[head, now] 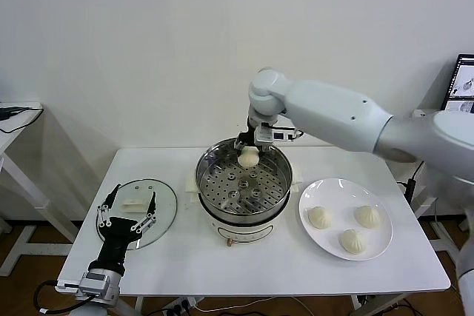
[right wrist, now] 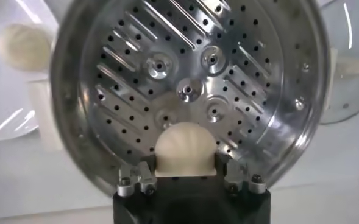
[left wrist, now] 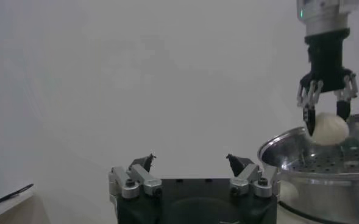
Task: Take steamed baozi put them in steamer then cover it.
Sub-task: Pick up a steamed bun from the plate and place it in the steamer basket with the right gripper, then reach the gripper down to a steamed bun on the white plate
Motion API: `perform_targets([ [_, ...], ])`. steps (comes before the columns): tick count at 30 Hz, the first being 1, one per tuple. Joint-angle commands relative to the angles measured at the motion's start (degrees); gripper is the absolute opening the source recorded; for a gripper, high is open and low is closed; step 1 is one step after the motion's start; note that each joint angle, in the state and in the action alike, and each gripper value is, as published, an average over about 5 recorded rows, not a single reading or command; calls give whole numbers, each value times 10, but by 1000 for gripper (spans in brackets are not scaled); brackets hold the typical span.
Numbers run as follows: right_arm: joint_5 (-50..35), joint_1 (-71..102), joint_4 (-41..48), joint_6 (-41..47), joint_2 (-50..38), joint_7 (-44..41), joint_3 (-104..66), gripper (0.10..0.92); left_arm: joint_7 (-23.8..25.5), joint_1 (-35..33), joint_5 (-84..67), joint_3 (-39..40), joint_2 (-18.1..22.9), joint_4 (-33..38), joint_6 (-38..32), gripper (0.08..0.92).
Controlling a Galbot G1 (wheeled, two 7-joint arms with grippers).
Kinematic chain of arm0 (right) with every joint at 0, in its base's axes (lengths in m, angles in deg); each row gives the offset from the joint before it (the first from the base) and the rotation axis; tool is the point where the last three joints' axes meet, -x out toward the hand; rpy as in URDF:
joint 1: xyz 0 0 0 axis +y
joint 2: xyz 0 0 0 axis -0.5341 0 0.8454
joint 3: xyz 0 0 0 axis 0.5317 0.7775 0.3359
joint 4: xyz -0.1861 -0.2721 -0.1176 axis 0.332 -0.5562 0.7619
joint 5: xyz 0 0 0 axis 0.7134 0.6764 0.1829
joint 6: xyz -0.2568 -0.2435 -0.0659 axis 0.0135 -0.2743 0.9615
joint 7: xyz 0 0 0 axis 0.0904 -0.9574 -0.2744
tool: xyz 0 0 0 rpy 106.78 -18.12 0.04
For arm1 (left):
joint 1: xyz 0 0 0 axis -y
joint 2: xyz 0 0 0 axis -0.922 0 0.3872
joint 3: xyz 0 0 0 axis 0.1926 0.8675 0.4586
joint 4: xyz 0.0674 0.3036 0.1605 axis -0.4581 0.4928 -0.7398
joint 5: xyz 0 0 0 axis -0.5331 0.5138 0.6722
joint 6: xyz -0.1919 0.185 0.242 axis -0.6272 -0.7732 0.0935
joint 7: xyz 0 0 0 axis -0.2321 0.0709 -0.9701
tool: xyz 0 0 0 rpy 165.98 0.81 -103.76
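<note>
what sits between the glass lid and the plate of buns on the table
The steamer stands between the glass lid and the plate, as the head view shows. The right hand holds one bun over its tray.

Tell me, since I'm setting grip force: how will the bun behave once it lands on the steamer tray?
The bun in the right hand looks soft, so probably squashes easily. Its round shape may roll slightly on the steamer tray.

Cream buns, shiny steel, white all around

Cream-white buns (head: 352,240) with pleated tops sit on a white plate (head: 320,191); the silver steamer (head: 275,162) has a tray dotted with holes, a white base, and stands on a white table (head: 185,257).
</note>
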Motion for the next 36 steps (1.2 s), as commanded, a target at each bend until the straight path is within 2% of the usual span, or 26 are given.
perform_targets([
  [1,31,38,54,-14,32,7,-20,653,0,0,-1,0,-1,-1,0,823],
  [13,72,55,84,-22,51,9,-53,674,0,0,0,1,-2,0,0,823],
  [19,48,44,65,-20,41,5,-53,786,0,0,0,3,-2,2,1,823],
  [21,13,30,45,-11,25,-1,-46,813,0,-1,2,5,-1,2,0,823],
  [27,-145,-63,-46,63,-72,-32,-17,822,-1,-5,3,7,-1,3,0,823],
  [29,-213,-111,-88,112,-120,-39,20,823,-1,-7,5,10,-1,5,1,823],
  [34,-400,-197,-219,300,-258,-47,125,823,-3,-12,16,18,1,14,1,823],
  [36,-450,-207,-257,371,-309,-44,144,823,-4,-14,18,20,2,16,0,823],
])
